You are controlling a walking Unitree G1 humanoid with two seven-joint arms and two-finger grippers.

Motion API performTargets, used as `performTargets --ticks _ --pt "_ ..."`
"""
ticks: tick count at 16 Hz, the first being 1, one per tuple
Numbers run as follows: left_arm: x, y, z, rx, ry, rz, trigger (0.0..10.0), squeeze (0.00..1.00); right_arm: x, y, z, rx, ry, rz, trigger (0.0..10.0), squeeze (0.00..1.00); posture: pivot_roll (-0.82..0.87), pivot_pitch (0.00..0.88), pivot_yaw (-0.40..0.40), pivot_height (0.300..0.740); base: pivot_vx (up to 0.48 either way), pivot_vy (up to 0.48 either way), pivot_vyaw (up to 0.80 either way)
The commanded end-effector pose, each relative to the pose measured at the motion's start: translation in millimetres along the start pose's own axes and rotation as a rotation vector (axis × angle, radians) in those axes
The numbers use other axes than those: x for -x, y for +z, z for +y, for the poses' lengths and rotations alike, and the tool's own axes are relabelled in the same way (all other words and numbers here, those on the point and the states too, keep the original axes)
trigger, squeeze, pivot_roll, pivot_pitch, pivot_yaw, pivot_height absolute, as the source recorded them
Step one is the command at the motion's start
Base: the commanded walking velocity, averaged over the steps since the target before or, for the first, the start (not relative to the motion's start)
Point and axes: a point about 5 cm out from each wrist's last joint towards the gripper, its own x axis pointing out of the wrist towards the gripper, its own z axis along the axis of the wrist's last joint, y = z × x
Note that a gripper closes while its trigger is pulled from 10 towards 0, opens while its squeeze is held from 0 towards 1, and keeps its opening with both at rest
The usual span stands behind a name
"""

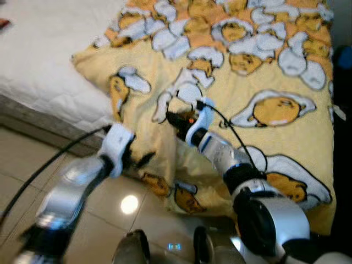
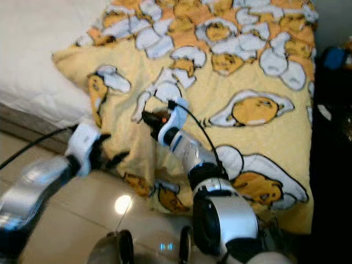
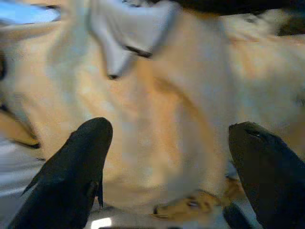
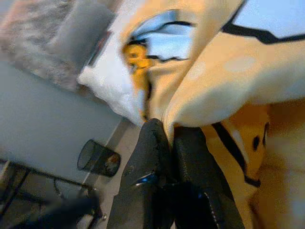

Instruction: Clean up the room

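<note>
Blanket (image 1: 258, 77), yellow with a cartoon egg print, lies rumpled across the bed (image 1: 44, 66) and spills over its near edge toward the tiled floor (image 1: 110, 214), its lowest folds hanging at about 6 o'clock in the left eye view. From about 9 to 11 o'clock the white quilted mattress is bare.

The right pincer (image 1: 171, 117) sits near the middle of that view, reaching up and toward 10 o'clock into a bunched fold of the cloth. In the right wrist view its two black fingers (image 4: 152, 157) are pressed together with an edge of the blanket pinched between them, so it holds the fabric. The same view takes in a dark cup-like container (image 4: 97, 159) on the floor, away from the bed.

The left pincer (image 1: 144, 160) is at about 8 o'clock, just beside the hanging edge of the blanket. In the left wrist view its fingers (image 3: 76, 167) are spread wide with the yellow cloth in front of them and nothing between them; whether they touch it I cannot tell.

The tidying looks to be at an early stage: one arm has a grip on the blanket, the other is lined up for a second hold, and the blanket is neither straightened nor folded. What is left, it seems, is to close the left pincer on the edge, lift the draped part off the floor side and spread or fold it on the bed.
</note>
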Motion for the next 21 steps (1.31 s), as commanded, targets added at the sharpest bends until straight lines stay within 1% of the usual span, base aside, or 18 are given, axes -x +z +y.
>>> performTargets --ticks 1,2,3,4,5,6,7,8,9,10,11,13,15,16,17,18,20,21 --pt "-7.8 1.3 13.6 0.104 0.122 -0.052 10.0 1.00 -3.8 -16.2 10.6 0.021 0.056 0.053 0.0 0.00 -0.10 0.147 0.014 0.740 0.000 0.000 0.00" --pt "-11.2 4.7 16.5 0.142 0.147 -0.082 10.0 1.00 -3.6 -16.3 10.5 0.027 0.057 0.056 0.0 0.00 -0.10 0.148 0.014 0.740 0.000 0.000 0.00" --pt "-19.5 9.5 20.0 0.176 0.178 -0.114 10.0 1.00 -3.4 -15.2 9.6 0.010 0.047 0.045 0.0 0.00 -0.11 0.147 0.014 0.740 0.000 0.000 0.00" --pt "-26.7 8.7 17.1 0.153 0.166 -0.103 10.0 0.76 -3.3 -14.1 9.1 -0.004 0.040 0.036 0.0 0.00 -0.11 0.147 0.011 0.740 0.000 0.000 0.00" --pt "-34.9 7.4 9.1 0.147 0.126 -0.097 10.0 0.42 -3.2 -13.8 9.2 -0.008 0.039 0.035 0.0 0.00 -0.11 0.147 0.010 0.740 0.000 0.000 0.00" --pt "-43.7 8.7 -1.5 0.136 0.082 -0.106 10.0 0.03 -3.1 -14.1 9.9 -0.006 0.041 0.037 0.0 0.00 -0.12 0.146 0.007 0.740 0.000 0.000 0.00" --pt "-49.3 9.2 -10.9 0.119 0.036 -0.107 10.0 0.00 -3.2 -14.5 10.5 -0.003 0.044 0.039 0.0 0.00 -0.12 0.144 0.005 0.740 0.000 0.000 0.00" --pt "-51.3 7.6 -17.6 0.092 -0.004 -0.091 10.0 0.00 -3.5 -14.6 10.6 -0.001 0.041 0.041 0.0 0.00 -0.12 0.142 0.005 0.740 0.000 0.000 0.00" --pt "-53.2 -0.5 -31.2 -0.003 -0.091 -0.025 10.0 0.00 -4.1 -12.7 9.6 -0.001 0.021 0.037 0.0 0.00 -0.12 0.138 0.006 0.740 0.000 0.000 0.00" --pt "-53.1 -2.9 -31.5 -0.013 -0.086 -0.010 10.0 0.00 -4.3 -11.3 9.0 -0.003 0.011 0.031 0.0 0.00 -0.12 0.138 0.007 0.740 0.000 0.000 0.00" --pt "-54.3 -4.3 -30.5 -0.006 -0.060 -0.019 10.0 0.00 -4.5 -10.7 9.3 -0.002 0.011 0.031 0.0 0.00 -0.13 0.138 0.010 0.740 0.000 0.000 0.00" --pt "-57.9 -5.3 -30.9 0.031 -0.020 -0.043 10.0 0.00 -4.6 -11.0 9.9 0.000 0.013 0.032 0.0 0.00 -0.13 0.136 0.010 0.740 0.000 0.000 0.00" --pt "-66.1 -3.7 -23.6 0.080 0.112 -0.060 10.0 0.00 -4.3 -11.8 10.2 0.001 0.017 0.035 0.0 0.00 -0.13 0.134 0.010 0.740 0.000 0.000 0.00" --pt "-68.0 -2.9 -21.6 0.113 0.146 -0.070 8.2 0.00 -4.1 -12.0 10.0 0.001 0.017 0.036 0.0 0.00 -0.13 0.134 0.008 0.740 0.000 0.000 0.00" --pt "-71.9 -2.3 -20.6 0.186 0.191 -0.094 2.8 0.00 -3.6 -12.7 9.5 -0.001 0.016 0.038 0.0 0.00 -0.13 0.133 0.007 0.740 0.000 0.000 0.00" --pt "-74.4 -2.5 -23.3 0.213 0.185 -0.101 0.0 0.00 -3.4 -13.3 9.2 0.000 0.016 0.040 0.0 0.00 -0.14 0.133 0.006 0.740 0.000 0.000 0.00" --pt "-82.0 -2.7 -35.1 0.222 0.152 -0.100 0.0 0.00 -2.5 -14.6 7.8 0.000 0.012 0.046 0.0 0.00 -0.14 0.134 0.006 0.740 0.000 0.000 0.00" --pt "-83.1 -2.4 -37.5 0.222 0.141 -0.100 0.0 0.00 -2.2 -14.6 7.4 0.000 0.010 0.046 0.0 0.00 -0.14 0.136 0.007 0.740 0.000 0.000 0.00"
